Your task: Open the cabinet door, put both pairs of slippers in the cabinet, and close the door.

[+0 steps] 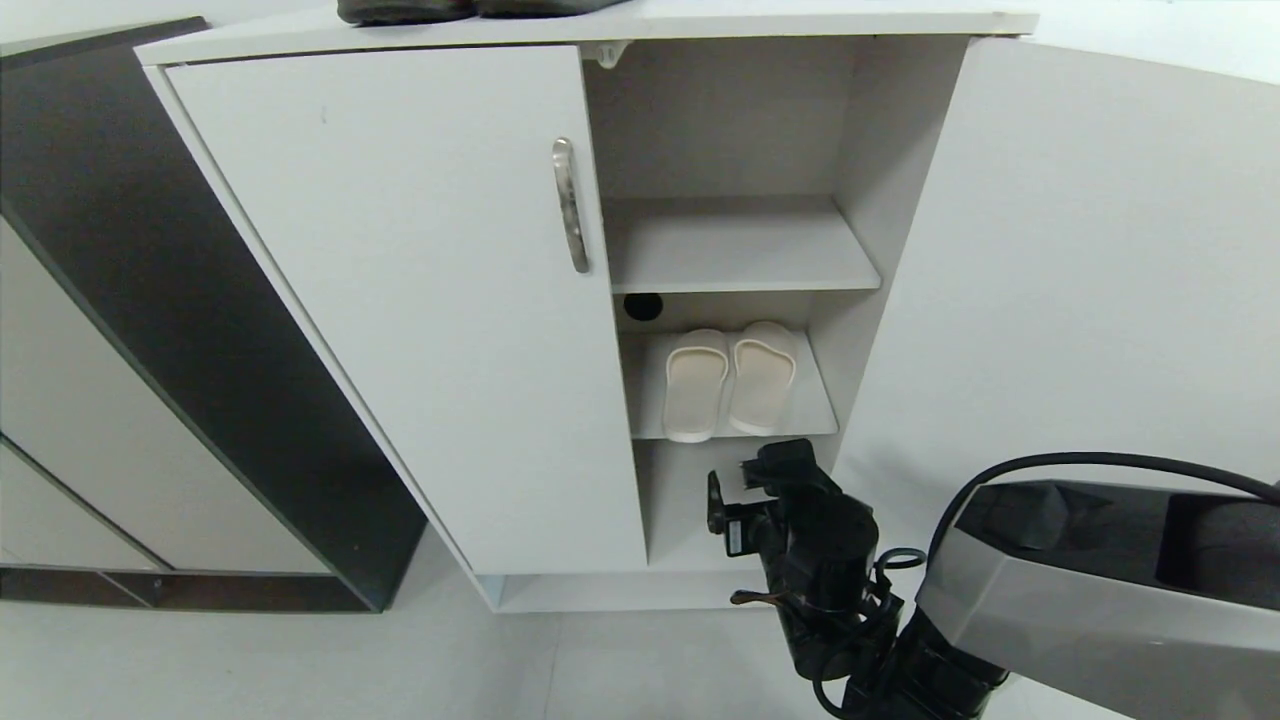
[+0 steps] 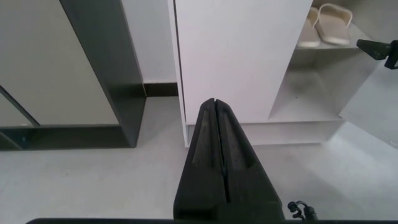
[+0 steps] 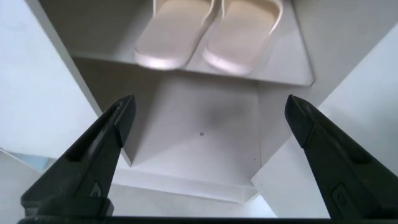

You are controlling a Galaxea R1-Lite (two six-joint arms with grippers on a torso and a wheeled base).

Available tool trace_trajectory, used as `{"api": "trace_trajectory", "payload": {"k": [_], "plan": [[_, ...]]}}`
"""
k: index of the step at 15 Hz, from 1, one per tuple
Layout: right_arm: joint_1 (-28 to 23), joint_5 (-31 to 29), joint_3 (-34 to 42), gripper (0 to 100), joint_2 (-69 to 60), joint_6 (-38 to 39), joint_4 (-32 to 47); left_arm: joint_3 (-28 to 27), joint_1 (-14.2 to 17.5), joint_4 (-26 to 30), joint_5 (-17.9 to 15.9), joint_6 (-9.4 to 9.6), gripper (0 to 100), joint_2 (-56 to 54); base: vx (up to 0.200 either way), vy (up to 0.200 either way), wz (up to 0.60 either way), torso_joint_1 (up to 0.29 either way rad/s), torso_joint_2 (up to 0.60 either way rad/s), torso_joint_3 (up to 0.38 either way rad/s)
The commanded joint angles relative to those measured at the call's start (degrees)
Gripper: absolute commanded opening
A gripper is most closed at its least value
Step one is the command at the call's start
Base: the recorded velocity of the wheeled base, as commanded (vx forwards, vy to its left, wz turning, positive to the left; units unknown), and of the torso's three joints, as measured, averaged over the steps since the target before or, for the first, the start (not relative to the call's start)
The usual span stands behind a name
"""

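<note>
A pair of white slippers lies side by side on the middle shelf of the white cabinet. A dark pair of slippers rests on the cabinet's top. The right door stands swung open; the left door, with its metal handle, is closed. My right gripper hangs open and holds nothing, just in front of the bottom compartment, below the white pair. My left gripper is shut on nothing, low over the floor before the closed left door.
The upper shelf is bare. A round dark hole shows in the back wall above the white slippers. A dark-edged panel of other furniture stands close on the cabinet's left. Pale floor stretches in front.
</note>
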Motion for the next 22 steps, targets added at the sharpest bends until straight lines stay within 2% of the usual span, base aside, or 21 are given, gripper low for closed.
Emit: {"api": "trace_trajectory", "payload": {"k": [1, 7, 9, 12, 16, 22], "plan": [[0.02, 0.0, 0.06, 100, 0.47, -0.04, -0.08, 0.02, 0.01, 0.02, 0.0, 0.0, 0, 0.07, 0.0, 0.0, 0.0, 0.002, 0.0, 0.207], [0.02, 1.41, 2.79, 100, -0.59, -0.04, -0.6, 0.02, 0.01, -0.07, 0.18, 0.08, 0, 0.07, 0.0, 0.0, 0.0, 0.002, 0.0, 0.203], [0.28, 7.3, 7.54, 100, -3.66, 0.22, -0.6, 0.02, 0.01, 0.02, 0.09, 2.11, 0, 0.07, 0.0, 0.0, 0.0, 0.005, 0.0, 0.208], [0.81, 10.81, 10.7, 100, -4.37, 0.48, -0.78, 0.02, 0.01, -0.07, 0.18, 1.23, 0, 0.07, 0.0, 0.0, 0.0, 0.0, 0.0, 0.14], [0.81, 16.17, 13.86, 100, -4.37, 1.36, -2.45, 0.02, 0.01, -0.07, 0.18, 1.14, 0, 0.07, 0.0, 0.0, 0.0, 0.004, 0.0, 0.048], [0.81, 16.26, 14.04, 100, -4.1, 1.36, -2.36, 0.02, 0.01, -0.07, 0.18, 1.14, 0, 0.07, 0.0, 0.2, 0.0, 0.003, 0.0, 0.007]]}}
